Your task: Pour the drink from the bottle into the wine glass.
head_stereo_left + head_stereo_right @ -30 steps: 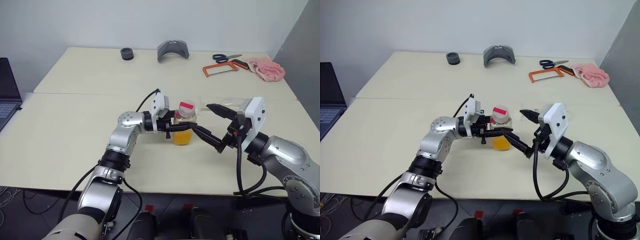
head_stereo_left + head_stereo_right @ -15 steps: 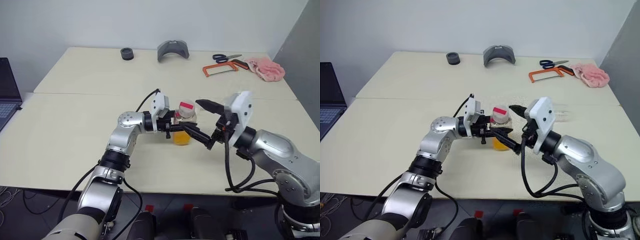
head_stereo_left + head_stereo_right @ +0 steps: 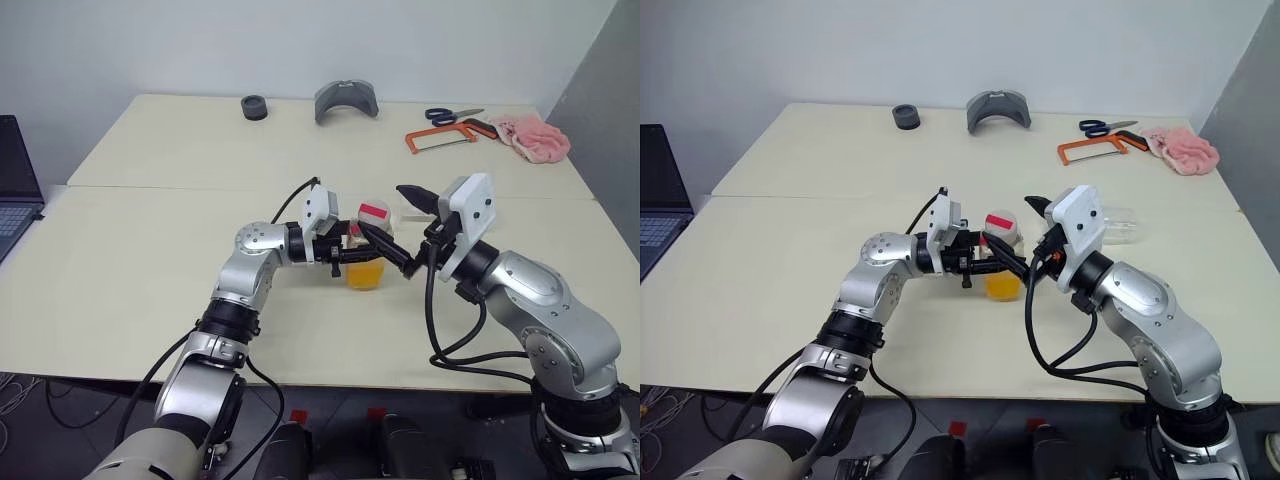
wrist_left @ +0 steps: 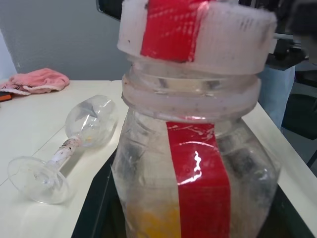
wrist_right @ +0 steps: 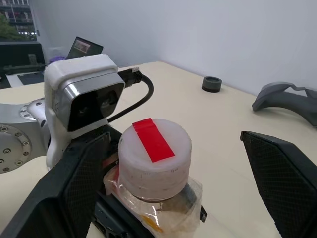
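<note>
Nearest the robot, above the pale surface (image 3: 150, 260), the left gripper (image 3: 352, 259) had its jaws clamped on the small clear plastic bottle (image 3: 367, 255), which it held upright in the air near the middle. The white cap (image 5: 154, 152) with its red strip was on, so the step in hand looked like uncapping, with pouring not yet begun. The right gripper (image 3: 396, 228) hung at cap height, jaws spread wide, one finger each side of the cap but not touching. Next it likely needed to close on the cap and twist. The orange-yellow drink (image 3: 365, 274) filled only the bottle's lower part, and a red label strip (image 4: 198, 173) ran down its side. Just beyond, the clear wine glass (image 4: 67, 146) lay on its side, so it probably needed standing up before any pour. Far back lay scissors (image 3: 453, 115), a hacksaw (image 3: 440, 139) and a pink cloth (image 3: 530, 134).
</note>
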{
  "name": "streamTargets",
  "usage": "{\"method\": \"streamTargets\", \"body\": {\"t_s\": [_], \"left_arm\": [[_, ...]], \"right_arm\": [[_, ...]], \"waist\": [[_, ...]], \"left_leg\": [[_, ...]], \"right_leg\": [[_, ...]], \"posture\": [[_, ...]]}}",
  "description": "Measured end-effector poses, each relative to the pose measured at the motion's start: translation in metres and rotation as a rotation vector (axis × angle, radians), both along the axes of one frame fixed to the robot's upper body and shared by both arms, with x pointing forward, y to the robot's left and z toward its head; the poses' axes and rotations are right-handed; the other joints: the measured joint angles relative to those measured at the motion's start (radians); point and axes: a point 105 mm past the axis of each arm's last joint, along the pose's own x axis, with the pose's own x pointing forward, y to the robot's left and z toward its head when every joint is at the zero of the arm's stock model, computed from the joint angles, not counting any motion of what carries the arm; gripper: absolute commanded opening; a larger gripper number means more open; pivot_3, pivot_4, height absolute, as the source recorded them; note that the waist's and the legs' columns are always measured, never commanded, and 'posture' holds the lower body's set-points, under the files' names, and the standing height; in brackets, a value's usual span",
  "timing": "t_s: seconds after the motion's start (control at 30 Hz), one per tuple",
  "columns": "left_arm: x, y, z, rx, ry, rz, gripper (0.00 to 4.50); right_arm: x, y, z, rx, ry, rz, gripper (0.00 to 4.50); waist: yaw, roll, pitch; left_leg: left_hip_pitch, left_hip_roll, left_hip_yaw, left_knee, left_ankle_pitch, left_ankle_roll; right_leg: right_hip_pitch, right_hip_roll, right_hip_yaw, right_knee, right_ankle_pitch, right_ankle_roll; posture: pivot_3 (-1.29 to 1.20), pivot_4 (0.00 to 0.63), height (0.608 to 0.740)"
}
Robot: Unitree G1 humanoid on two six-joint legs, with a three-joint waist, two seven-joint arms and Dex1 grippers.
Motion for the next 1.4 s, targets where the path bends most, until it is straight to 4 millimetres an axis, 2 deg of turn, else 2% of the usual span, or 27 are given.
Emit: {"method": "streamTargets", "body": {"t_s": [1.4], "left_arm": [[0.0001,-0.0001,0.0000,0.000,-0.001,0.001,1.66]], "right_arm": [[-0.0027,-0.0090,-0.0013,-0.008,0.006,-0.010,4.50]], "waist": [[0.000,0.000,0.000]], "left_leg": [[0.000,0.000,0.000,0.000,0.000,0.000]], "right_leg": [[0.000,0.000,0.000,0.000,0.000,0.000]], "posture": [[0.00,0.150,0.740]]}}
